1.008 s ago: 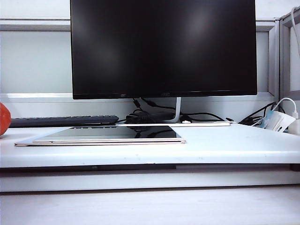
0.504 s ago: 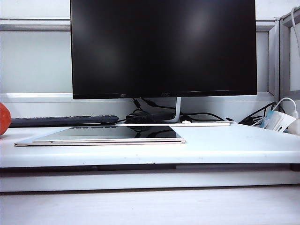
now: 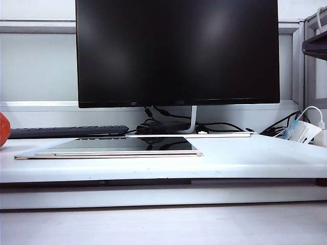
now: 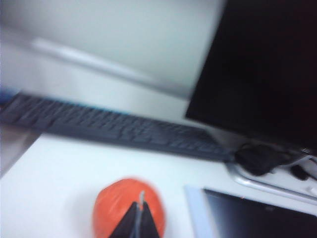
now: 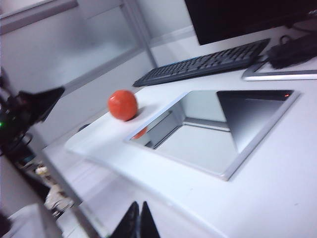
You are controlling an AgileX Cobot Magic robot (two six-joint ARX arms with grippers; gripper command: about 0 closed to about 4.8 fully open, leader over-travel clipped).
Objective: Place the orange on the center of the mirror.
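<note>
The orange (image 3: pixel 2 130) rests on the white table at the far left edge of the exterior view, left of the mirror (image 3: pixel 117 148). The mirror is a flat panel with a pale gold rim, lying in front of the monitor. Seen from the left wrist, my left gripper (image 4: pixel 140 206) is shut and empty, its tips in front of the blurred orange (image 4: pixel 111 206), with the mirror (image 4: pixel 257 215) beside it. The right wrist view has my right gripper (image 5: pixel 139 204) shut and empty, off the table's near edge, far from the orange (image 5: pixel 123 105) and the mirror (image 5: pixel 213 129).
A big black monitor (image 3: pixel 178 51) stands behind the mirror, with a dark keyboard (image 3: pixel 69 131) to its left and cables and a white plug (image 3: pixel 301 130) at the right. A dark part (image 3: pixel 314 45) juts in at the upper right edge.
A dark part has come into the exterior view at the upper right edge. The orange and the mirror lie where they were.
</note>
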